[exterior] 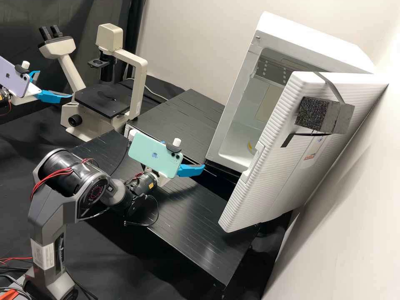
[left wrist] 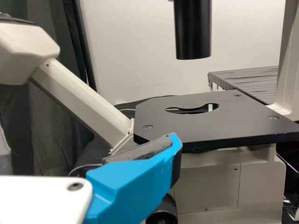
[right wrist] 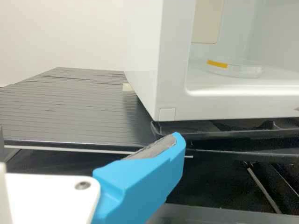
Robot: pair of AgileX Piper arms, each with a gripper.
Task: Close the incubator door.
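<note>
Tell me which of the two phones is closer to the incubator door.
The mint-green phone, mounted on the right arm, is closer to the door. The other phone is lilac, off beside the microscope.

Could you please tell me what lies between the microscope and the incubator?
In the high view, a black slatted platform lies between the microscope and incubator.
</note>
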